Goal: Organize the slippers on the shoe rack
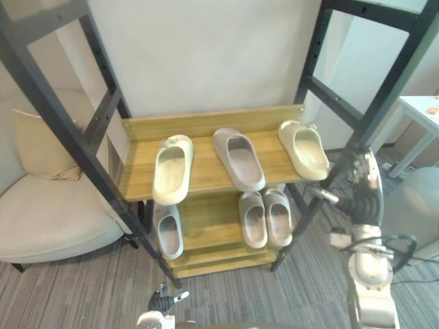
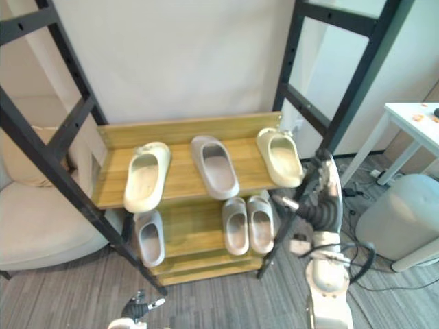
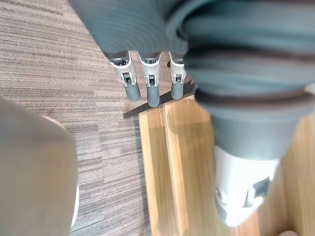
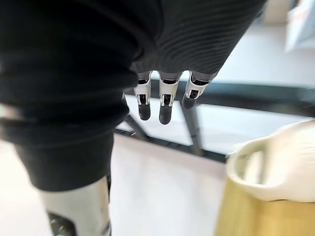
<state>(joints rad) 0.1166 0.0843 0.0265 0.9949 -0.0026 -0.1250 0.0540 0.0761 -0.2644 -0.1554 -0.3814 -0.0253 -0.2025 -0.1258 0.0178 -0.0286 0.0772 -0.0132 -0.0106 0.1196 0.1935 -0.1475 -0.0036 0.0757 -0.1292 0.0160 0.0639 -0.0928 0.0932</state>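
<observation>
The wooden shoe rack (image 1: 206,123) in a black frame holds three slippers on its upper shelf: a cream slipper (image 1: 171,169) at the left, a grey slipper (image 1: 239,159) in the middle and a second cream slipper (image 1: 304,149) at the right end. On the lower shelf lie a single grey slipper (image 1: 167,231) and a grey pair (image 1: 266,217). My right hand (image 4: 165,105) is raised beside the rack's right post, fingers straight and empty, close to the right cream slipper (image 4: 275,167). My left hand (image 3: 150,88) hangs low over the carpet by the rack's bottom board (image 3: 172,162), fingers straight, holding nothing.
A beige armchair (image 1: 48,212) with a cushion (image 1: 41,147) stands left of the rack. A white table (image 1: 422,110) and a grey round stool (image 2: 401,212) stand to the right. Black frame posts (image 1: 62,130) stand at both ends of the shelves.
</observation>
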